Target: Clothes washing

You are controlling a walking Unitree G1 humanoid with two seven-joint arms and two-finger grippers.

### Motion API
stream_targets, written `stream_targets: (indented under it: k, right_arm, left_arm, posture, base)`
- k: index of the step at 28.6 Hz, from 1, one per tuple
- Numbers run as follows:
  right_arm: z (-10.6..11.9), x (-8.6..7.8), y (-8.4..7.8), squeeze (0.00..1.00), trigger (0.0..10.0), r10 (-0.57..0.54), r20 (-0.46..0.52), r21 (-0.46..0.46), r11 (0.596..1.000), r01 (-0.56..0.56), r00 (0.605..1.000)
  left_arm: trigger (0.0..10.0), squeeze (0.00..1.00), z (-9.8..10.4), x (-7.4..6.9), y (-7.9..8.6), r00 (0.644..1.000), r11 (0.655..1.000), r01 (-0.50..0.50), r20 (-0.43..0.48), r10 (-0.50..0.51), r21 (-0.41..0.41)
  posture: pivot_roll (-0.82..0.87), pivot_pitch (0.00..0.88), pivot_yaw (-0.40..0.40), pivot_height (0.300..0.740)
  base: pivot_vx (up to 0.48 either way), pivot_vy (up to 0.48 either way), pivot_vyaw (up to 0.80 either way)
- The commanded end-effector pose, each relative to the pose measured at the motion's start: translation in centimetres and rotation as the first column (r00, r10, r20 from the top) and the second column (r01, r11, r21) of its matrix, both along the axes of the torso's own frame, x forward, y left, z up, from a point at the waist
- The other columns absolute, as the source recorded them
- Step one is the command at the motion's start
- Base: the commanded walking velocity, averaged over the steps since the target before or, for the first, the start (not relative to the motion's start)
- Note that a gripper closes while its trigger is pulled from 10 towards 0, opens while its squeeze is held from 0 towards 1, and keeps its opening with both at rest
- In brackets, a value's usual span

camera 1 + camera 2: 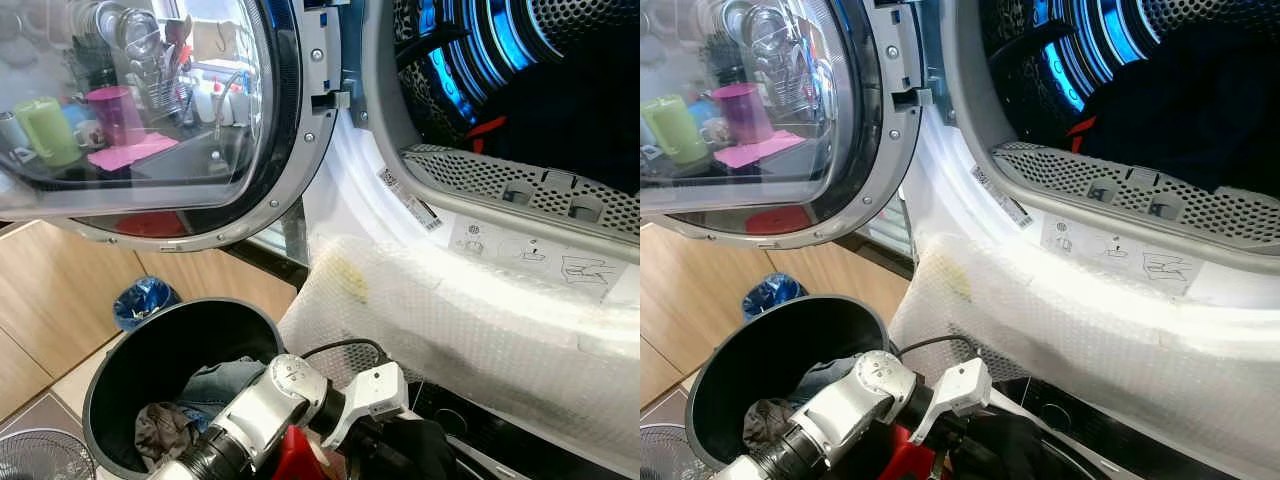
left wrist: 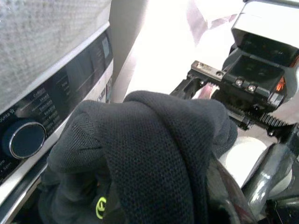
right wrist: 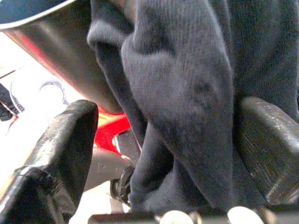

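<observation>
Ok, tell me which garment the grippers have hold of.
The dark knit garment, bunched between the left gripper and right gripper, beside the basket. The grey and blue clothes lie loose inside it.

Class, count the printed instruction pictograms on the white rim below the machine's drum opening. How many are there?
3, in a row on the white rim: a small round symbol, a middle pictogram, and a larger one furthest along. Others may lie outside the picture's edge.

The dark garment (image 2: 154,154) looks like matt knitted cloth, the drum (image 1: 520,185) perforated metal, the door (image 1: 130,90) glossy glass.
</observation>
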State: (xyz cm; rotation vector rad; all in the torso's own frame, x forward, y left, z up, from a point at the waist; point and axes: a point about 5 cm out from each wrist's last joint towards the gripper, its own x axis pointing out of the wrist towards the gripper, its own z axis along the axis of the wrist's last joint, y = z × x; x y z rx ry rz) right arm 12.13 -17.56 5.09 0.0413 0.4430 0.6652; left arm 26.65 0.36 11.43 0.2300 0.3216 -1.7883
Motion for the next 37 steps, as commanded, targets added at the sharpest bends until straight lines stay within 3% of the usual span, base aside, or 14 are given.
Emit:
stream_targets:
  k: [1, 4, 10, 17, 25, 29, 36, 37]
  right_arm:
    - [-0.6, -0.1, 0.4, 0.00, 10.0, 0.005, -0.033, 0.008, 1.000, -0.005, 0.999]
    - [-0.9, 0.2, 1.0, 0.00, 10.0, 0.015, -0.050, 0.012, 1.000, -0.014, 0.999]
    - [-0.2, 1.0, 2.9, 0.00, 10.0, 0.084, -0.028, 0.078, 0.994, -0.082, 0.996]
    - [-0.5, 1.2, 3.4, 0.00, 10.0, 0.084, -0.041, 0.076, 0.994, -0.080, 0.996]
    - [-1.9, 2.7, 2.9, 0.00, 10.0, -0.082, -0.049, 0.033, 0.996, 0.084, 0.995]
    - [-2.2, 3.2, 2.9, 0.00, 10.0, -0.175, -0.057, 0.108, 0.978, 0.180, 0.983]
    - [-3.2, 4.1, 3.5, 0.00, 10.0, -0.235, -0.066, 0.150, 0.958, 0.243, 0.970]
    - [-3.1, 4.5, 3.4, 0.00, 10.0, -0.264, -0.053, 0.192, 0.944, 0.270, 0.963]
  left_arm:
    - [0.0, 0.00, 0.6, 0.3, -0.1, 1.000, 1.000, -0.005, 0.012, 0.005, -0.026]
    - [0.0, 0.00, 0.3, 0.3, -0.2, 0.999, 1.000, 0.001, 0.041, 0.000, -0.008]
    - [0.0, 0.00, 1.0, 0.6, -1.0, 0.998, 0.997, -0.047, 0.050, 0.050, -0.058]
    - [0.0, 0.00, 1.4, 0.4, -2.1, 0.995, 0.992, -0.080, 0.045, 0.084, -0.099]
    - [0.0, 0.00, 2.1, 0.8, -3.4, 0.980, 0.968, -0.195, 0.000, 0.198, -0.160]
    - [0.0, 0.00, 2.0, 0.8, -3.4, 0.975, 0.962, -0.222, -0.008, 0.224, -0.161]
    - [0.0, 0.00, 2.5, 1.3, -3.6, 0.965, 0.949, -0.261, -0.033, 0.259, -0.176]
    - [0.0, 0.00, 2.6, 1.4, -3.6, 0.964, 0.947, -0.266, -0.039, 0.264, -0.178]
  posture:
    - [-0.11, 0.049, 0.115, 0.740]
    - [-0.10, 0.041, 0.108, 0.740]
    - [-0.09, 0.039, 0.105, 0.740]
    - [-0.11, 0.025, 0.106, 0.740]
    - [-0.11, 0.013, 0.107, 0.740]
    - [-0.11, 0.005, 0.111, 0.740]
    - [-0.11, 0.000, 0.115, 0.740]
    - [-0.11, 0.000, 0.116, 0.740]
  base:
    - [0.000, 0.000, 0.00]
    - [0.000, 0.000, 0.00]
    - [0.000, 0.000, 0.00]
    - [0.000, 0.000, 0.00]
    - [0.000, 0.000, 0.00]
    - [0.000, 0.000, 0.00]
    - [0.000, 0.000, 0.00]
    - [0.000, 0.000, 0.00]
